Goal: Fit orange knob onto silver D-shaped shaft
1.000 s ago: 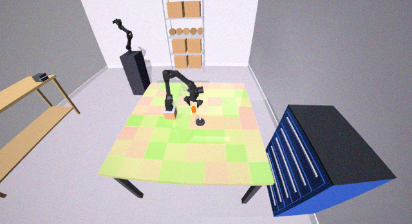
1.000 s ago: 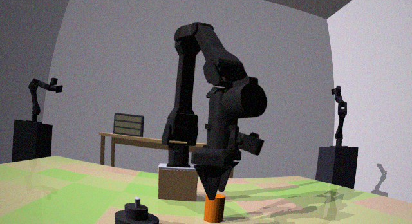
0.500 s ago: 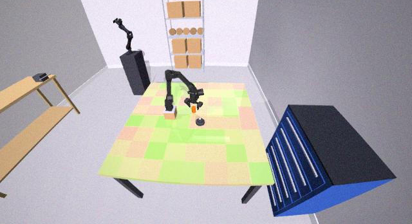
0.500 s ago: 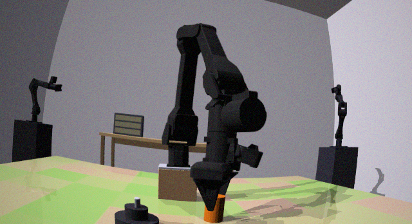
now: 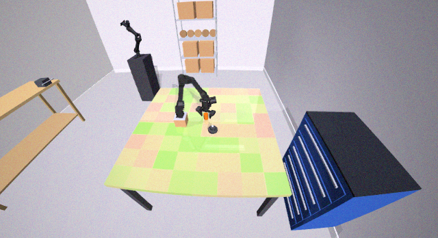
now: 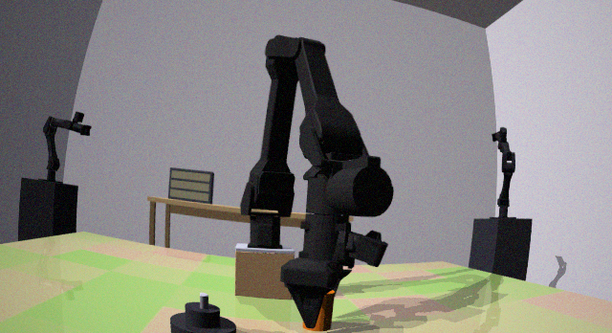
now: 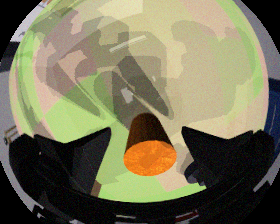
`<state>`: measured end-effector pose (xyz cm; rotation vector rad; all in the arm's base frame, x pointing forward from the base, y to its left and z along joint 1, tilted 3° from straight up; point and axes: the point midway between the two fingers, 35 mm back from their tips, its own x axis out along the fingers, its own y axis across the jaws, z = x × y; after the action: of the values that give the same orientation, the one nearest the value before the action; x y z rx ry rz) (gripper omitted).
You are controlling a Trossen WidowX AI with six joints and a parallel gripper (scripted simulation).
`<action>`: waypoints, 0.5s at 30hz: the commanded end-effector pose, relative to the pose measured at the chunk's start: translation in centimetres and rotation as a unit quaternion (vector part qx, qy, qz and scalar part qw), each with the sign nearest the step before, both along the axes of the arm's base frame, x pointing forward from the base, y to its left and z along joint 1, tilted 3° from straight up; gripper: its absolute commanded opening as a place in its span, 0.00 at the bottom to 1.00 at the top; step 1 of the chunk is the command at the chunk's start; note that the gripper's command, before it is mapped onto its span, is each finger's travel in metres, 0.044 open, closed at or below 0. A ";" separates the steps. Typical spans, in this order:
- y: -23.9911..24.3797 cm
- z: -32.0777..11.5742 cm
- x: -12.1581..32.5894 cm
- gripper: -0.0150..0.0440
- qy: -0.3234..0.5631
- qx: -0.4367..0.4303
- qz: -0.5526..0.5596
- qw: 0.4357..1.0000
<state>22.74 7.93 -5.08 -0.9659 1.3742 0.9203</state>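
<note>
The orange knob (image 5: 206, 116) (image 6: 328, 310) (image 7: 150, 158) stands upright on the table, its round top facing the wrist camera and its underside hidden. My gripper (image 5: 206, 115) (image 7: 147, 130) is open, pointing down, with one finger on each side of the knob. In the exterior view one finger covers much of the knob. The round dark pedestal (image 5: 213, 130) (image 6: 202, 319) stands a little nearer the top camera than the knob. Its silver shaft (image 6: 204, 300) points up and is bare. In the wrist view the pedestal is mostly hidden behind the right finger. The shaft's flat side cannot be made out.
The arm's base stands on a block (image 5: 181, 120) (image 6: 264, 274) left of the knob on the patchwork table (image 5: 191, 180). A blue drawer cabinet (image 5: 321, 169) stands beyond the table's right edge. A wooden bench (image 5: 37, 142) is at the far left.
</note>
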 end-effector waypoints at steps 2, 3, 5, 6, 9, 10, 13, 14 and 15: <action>-0.2 -0.5 -0.1 0.96 0.001 -0.003 0.002 1.000; -0.2 -0.5 -0.1 0.91 0.001 -0.003 0.002 1.000; -0.2 -0.5 -0.1 0.82 0.001 -0.003 0.002 1.000; -0.2 -0.5 -0.1 0.78 0.001 -0.003 0.002 1.000; -0.2 -0.5 -0.1 0.64 0.001 -0.003 0.002 1.000; -0.2 -0.5 -0.1 0.60 0.001 -0.003 0.002 1.000; -0.2 -0.5 -0.1 0.53 0.001 -0.003 0.002 1.000; -0.2 -0.5 -0.1 0.52 0.001 -0.003 0.002 1.000; -0.2 -0.5 -0.1 0.51 0.001 -0.003 0.002 1.000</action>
<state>22.58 7.83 -5.59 -0.9668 1.3775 0.9209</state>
